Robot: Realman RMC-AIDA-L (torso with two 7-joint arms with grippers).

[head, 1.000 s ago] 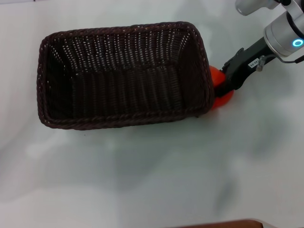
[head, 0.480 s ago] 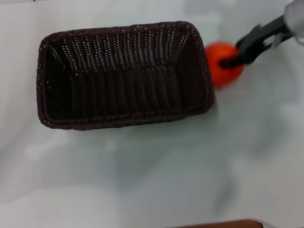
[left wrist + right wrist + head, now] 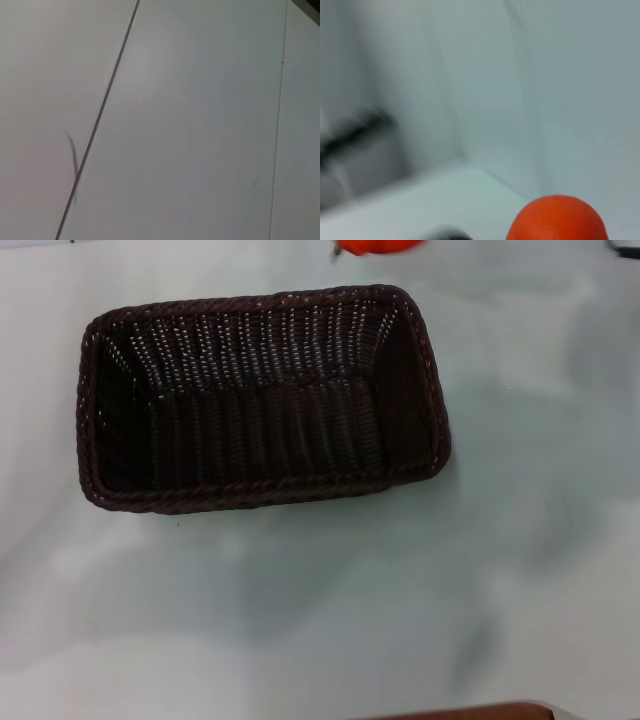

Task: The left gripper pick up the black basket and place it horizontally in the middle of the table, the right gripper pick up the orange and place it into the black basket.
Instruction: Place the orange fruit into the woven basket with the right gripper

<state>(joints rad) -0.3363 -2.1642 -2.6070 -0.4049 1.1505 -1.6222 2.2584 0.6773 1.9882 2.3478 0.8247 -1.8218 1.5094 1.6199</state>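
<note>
The black basket (image 3: 262, 398) lies lengthwise across the middle of the white table (image 3: 330, 610), open side up and empty. The orange (image 3: 378, 245) shows only as a sliver at the top edge of the head view, beyond the basket's far rim and off the table. It also shows at the bottom edge, right of centre, of the right wrist view (image 3: 558, 220), close to the camera, carried by my right gripper, whose fingers do not show. My left gripper is out of view. The left wrist view shows only a pale surface with a dark seam (image 3: 97, 120).
A brown edge (image 3: 470, 710) runs along the table's front. Bare table surface lies in front of and to the right of the basket.
The right arm has lifted the orange from beside the basket's right end and carried it up and to the left, to the top edge of the head view. The arm has left that view. The basket has not moved.
</note>
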